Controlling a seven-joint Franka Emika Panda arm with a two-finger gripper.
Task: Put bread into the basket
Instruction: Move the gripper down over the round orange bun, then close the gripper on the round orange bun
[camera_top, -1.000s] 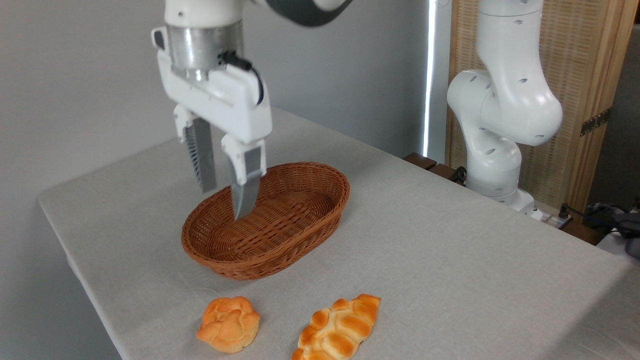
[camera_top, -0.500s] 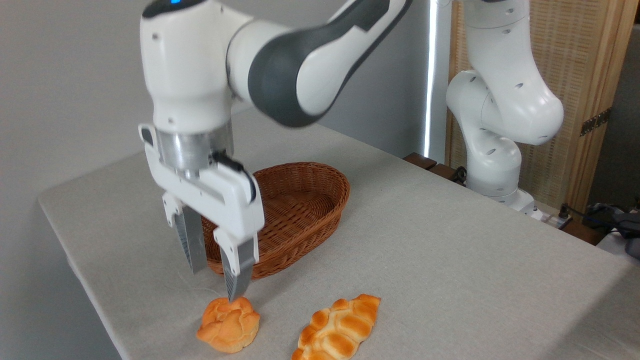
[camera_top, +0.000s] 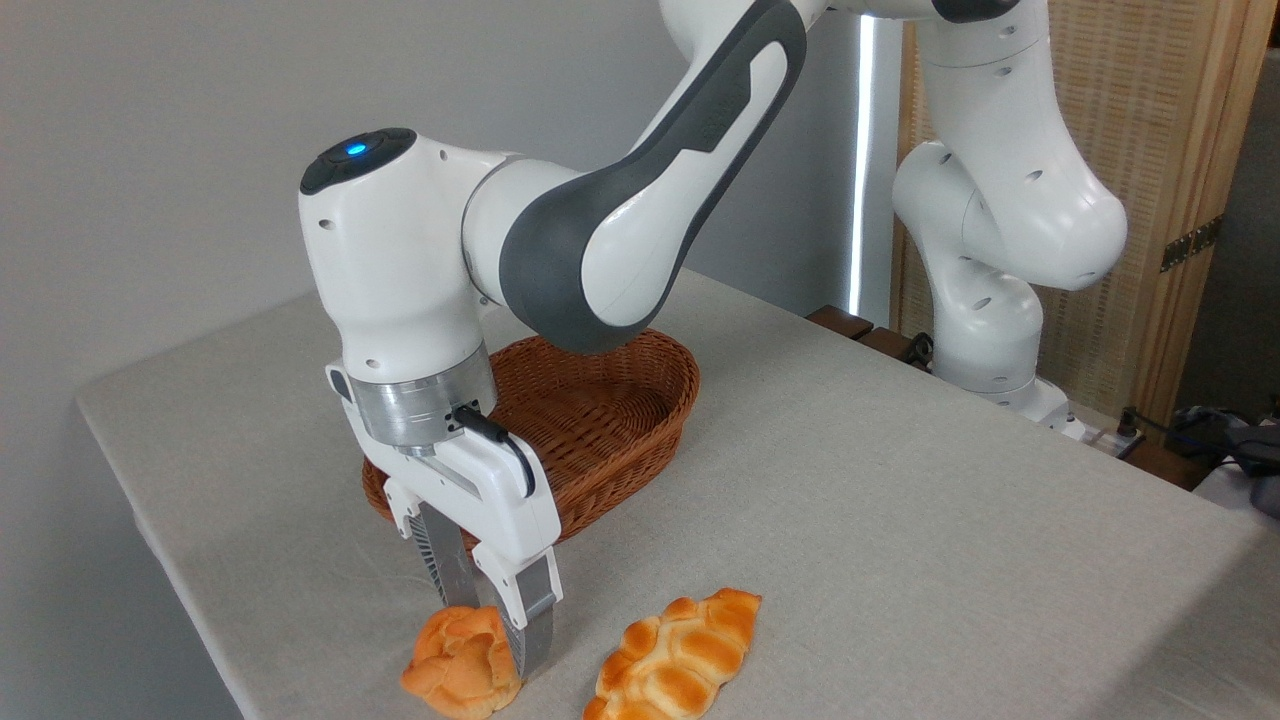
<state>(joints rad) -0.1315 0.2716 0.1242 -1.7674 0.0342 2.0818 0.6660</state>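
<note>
The bread (camera_top: 450, 668), a small lumpy orange-golden bun, lies near the table's front edge. My gripper (camera_top: 490, 640) has come straight down onto it and stands open. One finger is behind the bun with its tip hidden. The other finger (camera_top: 530, 625) reaches down in front of the bun's right side, almost to the cloth. The bun sits between the two fingers. The reddish-brown oval wicker basket (camera_top: 640, 400) stands just behind the gripper, with the wrist covering its left part. I see nothing in the visible part of the basket.
A longer braided golden loaf (camera_top: 675, 655) lies right of the bun, close to the near finger. The table's front-left edge (camera_top: 200, 620) runs just left of the bun. The arm's white base (camera_top: 985, 330) stands at the back right by a wooden screen (camera_top: 1150, 150).
The gripper moved from above the basket toward the front and dropped until its fingers straddle the bun. The bun has shifted slightly.
</note>
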